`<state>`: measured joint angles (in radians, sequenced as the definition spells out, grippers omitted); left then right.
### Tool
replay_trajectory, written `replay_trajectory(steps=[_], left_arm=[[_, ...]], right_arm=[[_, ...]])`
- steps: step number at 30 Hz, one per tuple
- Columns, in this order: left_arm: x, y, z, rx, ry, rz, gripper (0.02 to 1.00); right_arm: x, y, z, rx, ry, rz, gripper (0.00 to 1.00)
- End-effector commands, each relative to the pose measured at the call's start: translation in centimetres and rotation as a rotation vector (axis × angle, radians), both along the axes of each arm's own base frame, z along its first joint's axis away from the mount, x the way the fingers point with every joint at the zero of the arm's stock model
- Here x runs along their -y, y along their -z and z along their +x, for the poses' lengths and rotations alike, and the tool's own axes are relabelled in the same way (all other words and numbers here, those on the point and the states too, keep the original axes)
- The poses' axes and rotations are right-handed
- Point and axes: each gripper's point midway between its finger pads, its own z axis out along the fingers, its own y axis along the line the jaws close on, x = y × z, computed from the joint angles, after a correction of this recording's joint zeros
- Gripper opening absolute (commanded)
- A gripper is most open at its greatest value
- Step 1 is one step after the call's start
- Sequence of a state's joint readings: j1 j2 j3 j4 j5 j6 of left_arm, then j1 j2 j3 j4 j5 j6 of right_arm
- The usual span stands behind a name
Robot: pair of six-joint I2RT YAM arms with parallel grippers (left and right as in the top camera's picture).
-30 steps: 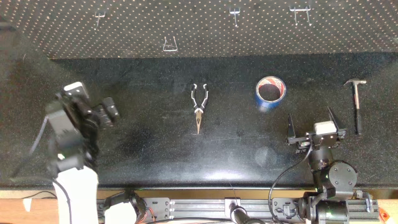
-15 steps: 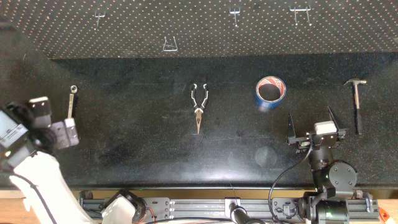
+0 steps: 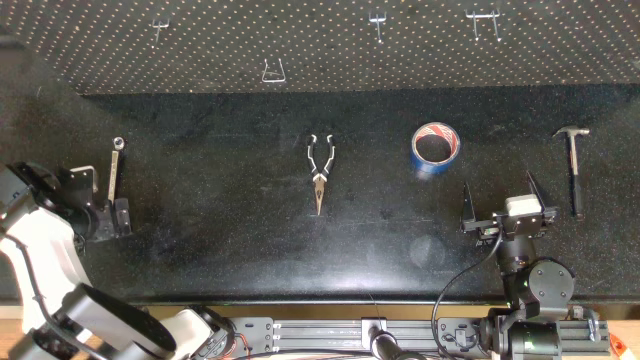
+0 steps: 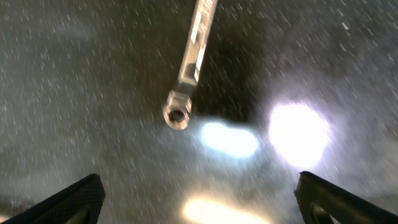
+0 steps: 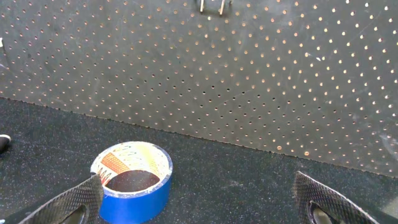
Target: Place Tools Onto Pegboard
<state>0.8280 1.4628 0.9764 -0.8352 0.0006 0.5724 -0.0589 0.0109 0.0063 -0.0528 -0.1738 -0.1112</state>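
A silver wrench [image 3: 114, 168] lies on the black mat at the far left; in the left wrist view the wrench [image 4: 191, 56] shows its ring end just ahead of my fingers. My left gripper [image 3: 106, 218] hovers by the wrench's near end, and there it [image 4: 199, 208] is open with nothing between its fingers. Pliers [image 3: 320, 170] lie mid-table, a blue tape roll [image 3: 435, 147] to their right, and a hammer [image 3: 573, 170] at the far right. My right gripper [image 3: 500, 202] stands open and empty near the front right, facing the tape roll [image 5: 134, 179].
The pegboard [image 3: 320, 45] runs along the back with metal hooks [image 3: 272, 72] [image 3: 377, 20] [image 3: 483, 20] [image 3: 160, 22]. One hook [image 5: 213, 6] sits high on the pegboard [image 5: 249, 93] in the right wrist view. Lamp glare [image 4: 298, 130] shines on the mat.
The left arm swung left and back toward the table's front, uncovering the wrench and bringing its gripper down beside the wrench's near end. The right arm stayed still.
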Motion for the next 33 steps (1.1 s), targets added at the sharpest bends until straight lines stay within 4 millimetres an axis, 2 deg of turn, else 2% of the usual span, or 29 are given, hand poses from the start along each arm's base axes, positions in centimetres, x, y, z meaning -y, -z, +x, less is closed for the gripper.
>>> replay_trajectory(steps=[1,7,13,18,25,33], left_arm=[[-1.8,-0.2,1.6,0.025,0.002,0.010,0.993],[-4.1,-0.6,4.4,0.112,0.010,0.035,0.993],[-5.3,1.2,6.2,0.097,0.023,0.012,0.993],[-4.9,1.9,7.9,0.106,0.066,-0.024,0.993],[-3.4,3.0,10.2,0.084,0.176,-0.062,0.993],[-2.9,4.1,10.6,0.071,0.189,-0.087,0.996]], right_arm=[[0.3,0.1,0.0,0.001,0.013,-0.007,0.993],[0.3,0.1,0.0,0.001,0.013,-0.007,0.991],[0.3,0.1,0.0,0.001,0.013,-0.007,0.996],[0.3,0.1,0.0,0.001,0.013,-0.007,0.996],[0.3,0.1,0.0,0.001,0.013,-0.007,0.996],[0.3,0.1,0.0,0.001,0.013,-0.007,0.996]])
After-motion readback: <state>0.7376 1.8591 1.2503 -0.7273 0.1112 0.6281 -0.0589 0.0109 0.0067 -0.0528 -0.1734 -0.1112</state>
